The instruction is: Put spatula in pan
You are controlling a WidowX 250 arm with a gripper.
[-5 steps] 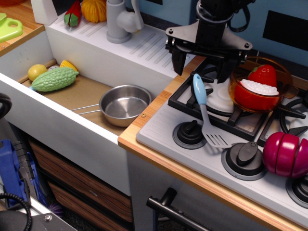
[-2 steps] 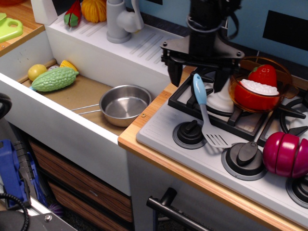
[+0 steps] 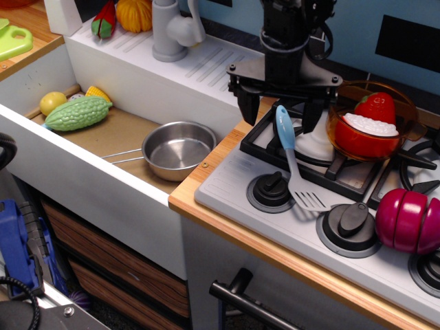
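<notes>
**benchbot_dan:** Gripper (image 3: pixel 280 110) is hanging right over the top end of the spatula (image 3: pixel 294 163), fingers spread wide. One finger sits to the left of the blue handle tip, the other to the right, and neither one looks like it's touching it. Black arm comes straight down from the top of the shot.

**kitchenrig:** Where's the spatula lying exactly?

**benchbot_dan:** Handle tip is between the fingers, resting on the black grate (image 3: pixel 323 159) of the toy stove. From there it slants down and toward the camera, and the grey slotted blade ends up well below the gripper, between two of the black knobs (image 3: pixel 269 189).

**kitchenrig:** And the pan?

**benchbot_dan:** Pan (image 3: pixel 178 149) is down and to the left of the gripper, well apart from it, sitting in the sink basin (image 3: pixel 103 137) with its wire handle pointing left. Nothing in it.

**kitchenrig:** Anything crowding the gripper?

**benchbot_dan:** Orange pot (image 3: pixel 371 120) with red food is just to its right, close to that finger but I can't tell if they touch. Purple veggie (image 3: pixel 410 221) is lower right. Green gourd (image 3: pixel 77 113) is way off left, far end of the sink, and the faucet (image 3: pixel 170 29) is up and left.
</notes>
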